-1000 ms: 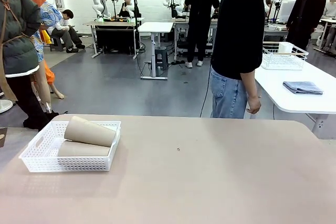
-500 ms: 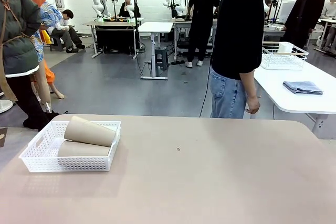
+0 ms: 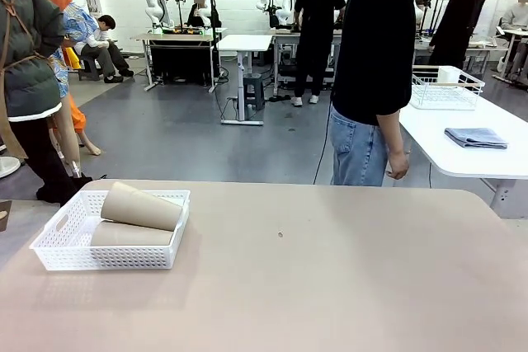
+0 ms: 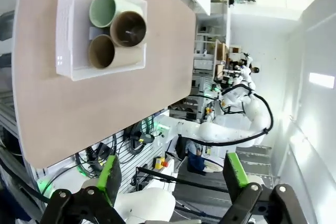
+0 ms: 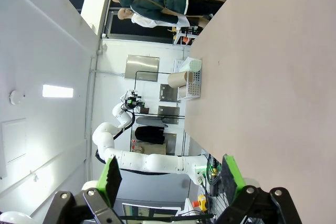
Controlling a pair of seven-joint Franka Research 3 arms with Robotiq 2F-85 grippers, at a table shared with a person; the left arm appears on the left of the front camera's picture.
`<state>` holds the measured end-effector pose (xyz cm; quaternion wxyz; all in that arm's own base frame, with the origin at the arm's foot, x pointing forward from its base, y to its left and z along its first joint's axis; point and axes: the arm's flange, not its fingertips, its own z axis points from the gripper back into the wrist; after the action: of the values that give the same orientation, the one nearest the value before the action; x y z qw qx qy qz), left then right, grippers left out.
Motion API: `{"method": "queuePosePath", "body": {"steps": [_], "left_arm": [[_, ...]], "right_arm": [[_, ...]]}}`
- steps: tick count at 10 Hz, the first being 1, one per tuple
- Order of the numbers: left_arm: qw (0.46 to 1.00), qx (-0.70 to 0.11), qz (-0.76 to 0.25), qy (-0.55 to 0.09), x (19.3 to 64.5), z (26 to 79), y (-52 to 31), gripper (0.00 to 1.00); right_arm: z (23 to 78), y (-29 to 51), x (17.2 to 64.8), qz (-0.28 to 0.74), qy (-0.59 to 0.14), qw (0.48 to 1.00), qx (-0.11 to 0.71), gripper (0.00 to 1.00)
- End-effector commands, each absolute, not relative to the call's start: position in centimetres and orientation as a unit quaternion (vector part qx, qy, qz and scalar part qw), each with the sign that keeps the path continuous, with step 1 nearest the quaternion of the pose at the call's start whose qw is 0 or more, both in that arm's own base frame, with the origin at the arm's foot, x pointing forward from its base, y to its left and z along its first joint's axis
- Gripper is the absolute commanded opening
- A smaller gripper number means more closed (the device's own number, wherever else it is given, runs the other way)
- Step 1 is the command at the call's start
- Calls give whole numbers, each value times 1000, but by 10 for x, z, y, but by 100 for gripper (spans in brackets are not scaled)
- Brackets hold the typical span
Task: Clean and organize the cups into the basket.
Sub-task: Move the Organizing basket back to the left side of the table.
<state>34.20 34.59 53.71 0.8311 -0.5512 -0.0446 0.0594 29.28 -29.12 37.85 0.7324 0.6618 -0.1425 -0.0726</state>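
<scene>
Holding both arms back from the surface (image 3: 330, 269), we list what lies before us, nearest first. Our left hand (image 4: 170, 182) stands wide with nothing between its green pads (image 4: 110, 177); our right hand (image 5: 168, 179) likewise stands wide and holds nothing. Next, the tan surface itself. On its left part, toward the far edge, sits the white lattice basket (image 3: 62, 255). Within it lie the cups (image 3: 140, 206) on their sides: two tan-brown ones seen from the front, one resting atop the other, and from our left wrist three open mouths, one pale mint green (image 4: 103, 10) and two brown, packed touching. Beyond the far edge stands a person (image 3: 375, 63) in a black shirt and jeans. Farther right, a white table (image 3: 462, 150) bears a wire basket (image 3: 445, 88) and a folded grey cloth (image 3: 476, 137).
</scene>
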Motion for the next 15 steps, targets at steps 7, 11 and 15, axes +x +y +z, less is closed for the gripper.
{"method": "queuePosePath", "body": {"steps": [7, 11, 15], "left_arm": [[827, -559, 36, -56, 349, 541, 338, 100], [827, -559, 36, -56, 349, 541, 338, 100], [827, -559, 36, -56, 349, 541, 338, 100]], "right_arm": [[379, -292, 293, -73, -146, 731, 663, 100], [379, -292, 293, -73, -146, 731, 663, 100], [379, -292, 293, -73, -146, 731, 663, 100]]}}
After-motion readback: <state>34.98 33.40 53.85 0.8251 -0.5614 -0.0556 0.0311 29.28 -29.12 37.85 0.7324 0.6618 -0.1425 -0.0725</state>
